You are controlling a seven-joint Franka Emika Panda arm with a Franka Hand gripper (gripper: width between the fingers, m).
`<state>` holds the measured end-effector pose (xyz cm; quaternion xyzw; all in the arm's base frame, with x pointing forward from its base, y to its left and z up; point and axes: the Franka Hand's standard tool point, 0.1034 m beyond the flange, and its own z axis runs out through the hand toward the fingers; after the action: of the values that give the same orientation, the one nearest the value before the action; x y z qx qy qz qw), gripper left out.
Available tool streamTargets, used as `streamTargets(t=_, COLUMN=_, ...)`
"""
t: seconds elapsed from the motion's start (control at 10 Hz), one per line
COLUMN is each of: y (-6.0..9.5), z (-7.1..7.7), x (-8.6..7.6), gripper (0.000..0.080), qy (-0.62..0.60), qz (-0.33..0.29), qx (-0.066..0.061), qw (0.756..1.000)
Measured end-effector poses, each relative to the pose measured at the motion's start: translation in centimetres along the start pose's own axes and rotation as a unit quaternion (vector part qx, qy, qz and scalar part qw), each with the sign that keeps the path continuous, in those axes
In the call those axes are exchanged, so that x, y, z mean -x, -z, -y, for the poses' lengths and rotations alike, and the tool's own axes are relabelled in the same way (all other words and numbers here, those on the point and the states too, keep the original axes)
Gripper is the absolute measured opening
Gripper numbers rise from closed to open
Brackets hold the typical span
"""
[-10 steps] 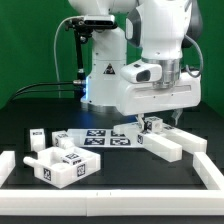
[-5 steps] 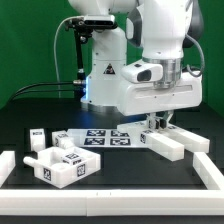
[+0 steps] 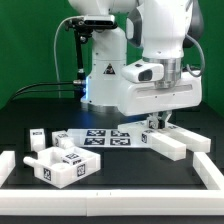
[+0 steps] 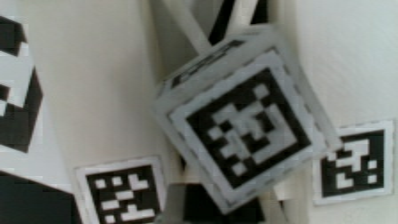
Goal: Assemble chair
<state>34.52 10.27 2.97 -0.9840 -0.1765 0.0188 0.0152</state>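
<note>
Zero gap in the gripper [image 3: 157, 123] now. A sec ago the jaws were wide, now they're fully closed right over the two-pronged white piece on the exterior view's right. Can't tell if anything's actually pinched, so imo the grab's unconfirmed. Build's nowhere near done: chunky matte-white pieces sit loose on the black worktop [image 3: 125, 172]. Biggest is the two-pronged piece on the right, then the open box front left, then a small tagged cube [image 3: 38, 137] behind the box. Wrist view's mostly one tilted tagged face [image 4: 240, 115].

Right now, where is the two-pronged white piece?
In the exterior view, the two-pronged white piece lies on that view's right, beside the marker board, with the end nearest the board under the pincer.
</note>
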Motion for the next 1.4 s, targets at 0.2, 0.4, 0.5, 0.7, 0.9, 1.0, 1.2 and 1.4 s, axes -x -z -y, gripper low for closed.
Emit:
streamTargets(t=0.2, y=0.1, z=-0.1, x=-0.4, gripper=0.0001, qy=0.0, qz=-0.001, qx=0.0, qw=1.0)
streamTargets(t=0.4, y=1.2, z=-0.8, x=-2.4, gripper=0.0262, qy=-0.001, qz=0.009, qx=-0.004, qw=1.0)
streamTargets(t=0.5, y=1.6, z=-1.2, x=-3.3, gripper=0.0399, qy=0.006, qz=0.008, qx=-0.004, qw=1.0)
streamTargets(t=0.7, y=1.3, z=-1.1, x=-3.3, gripper=0.0571, qy=0.008, qz=0.009, qx=-0.005, qw=1.0)
streamTargets(t=0.9, y=1.2, z=-1.2, x=-3.3, gripper=0.0625, qy=0.011, qz=0.009, qx=-0.005, qw=1.0)
streamTargets(t=1.0, y=0.2, z=-2.1, x=-3.2, gripper=0.0645, qy=0.015, qz=0.009, qx=-0.006, qw=1.0)
streamTargets(t=1.2, y=-1.2, z=-3.2, x=-4.2, gripper=0.0648, qy=0.007, qz=0.007, qx=-0.006, qw=1.0)
streamTargets(t=1.4, y=-2.0, z=-2.0, x=-4.2, gripper=0.0649, qy=0.002, qz=-0.004, qx=-0.005, qw=1.0)
